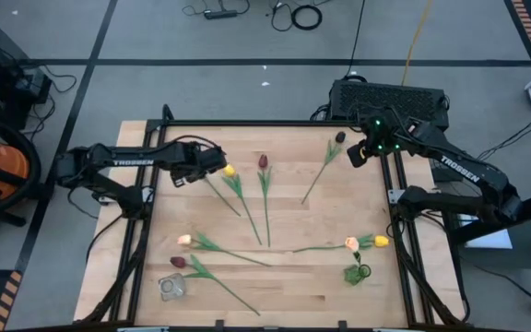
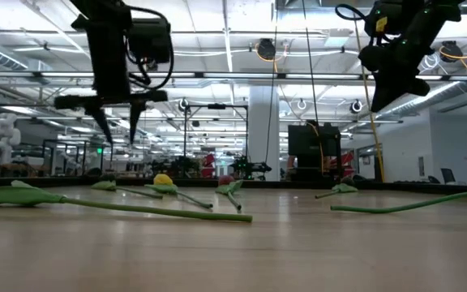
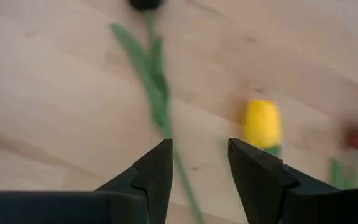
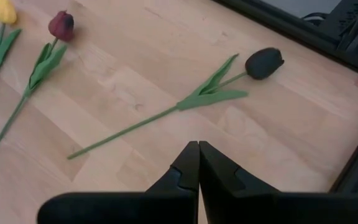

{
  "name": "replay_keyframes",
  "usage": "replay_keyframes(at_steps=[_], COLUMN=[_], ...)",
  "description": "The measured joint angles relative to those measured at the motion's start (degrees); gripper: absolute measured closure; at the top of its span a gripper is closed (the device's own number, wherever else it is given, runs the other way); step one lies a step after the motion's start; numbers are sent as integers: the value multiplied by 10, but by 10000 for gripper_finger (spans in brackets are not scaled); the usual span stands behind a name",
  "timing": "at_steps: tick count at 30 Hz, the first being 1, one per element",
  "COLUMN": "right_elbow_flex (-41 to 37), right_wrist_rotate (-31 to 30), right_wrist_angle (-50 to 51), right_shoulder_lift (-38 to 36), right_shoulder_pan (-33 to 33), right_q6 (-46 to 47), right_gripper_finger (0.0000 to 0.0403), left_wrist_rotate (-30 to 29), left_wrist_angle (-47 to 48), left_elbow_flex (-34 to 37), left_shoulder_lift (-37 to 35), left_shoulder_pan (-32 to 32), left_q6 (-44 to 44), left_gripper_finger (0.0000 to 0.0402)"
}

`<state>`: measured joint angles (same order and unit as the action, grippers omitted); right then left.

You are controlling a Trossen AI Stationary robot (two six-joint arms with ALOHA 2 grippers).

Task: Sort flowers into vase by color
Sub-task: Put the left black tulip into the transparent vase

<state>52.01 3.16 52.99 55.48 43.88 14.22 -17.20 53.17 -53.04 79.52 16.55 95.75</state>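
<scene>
Left gripper (image 1: pixel 218 164) raised, fingers parted, empty, just beside yellow tulip (image 1: pixel 230 171). Right gripper (image 1: pixel 357 153) raised far right, fingers closed, empty.

pale wooden table (image 1: pixel 312 277); tulips (image 1: pixel 264 194) lie scattered flat; clear vase (image 1: pixel 171 288); green vase (image 1: pixel 356 273)

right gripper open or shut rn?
Shut. In the right wrist view the right gripper has its fingers pressed together, no gap, nothing between them, above the dark tulip.

Your two arms are black, white TROSSEN lettering on each; green lights glow on the right wrist.
</scene>
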Motion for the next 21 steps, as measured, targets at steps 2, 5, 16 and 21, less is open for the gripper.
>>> replay_keyframes(at_steps=[2,5,16,21], right_elbow_flex=[0,0,0,0], right_wrist_rotate=[0,0,2,2], right_wrist_angle=[5,6,14,19], right_shoulder_lift=[0,-1,-1,-4], right_shoulder_pan=[0,0,0,0], right_q6=[-2,-1,0,1], right_gripper_finger=[403,403,403,403], left_wrist_rotate=[13,17,90,108], left_wrist_angle=[14,12,12,-2], left_elbow_flex=[0,0,0,1], left_shoulder_lift=[6,19,83,110], left_shoulder_pan=[9,24,80,93], left_q6=[12,29,24,0], left_gripper_finger=[240,240,240,240])
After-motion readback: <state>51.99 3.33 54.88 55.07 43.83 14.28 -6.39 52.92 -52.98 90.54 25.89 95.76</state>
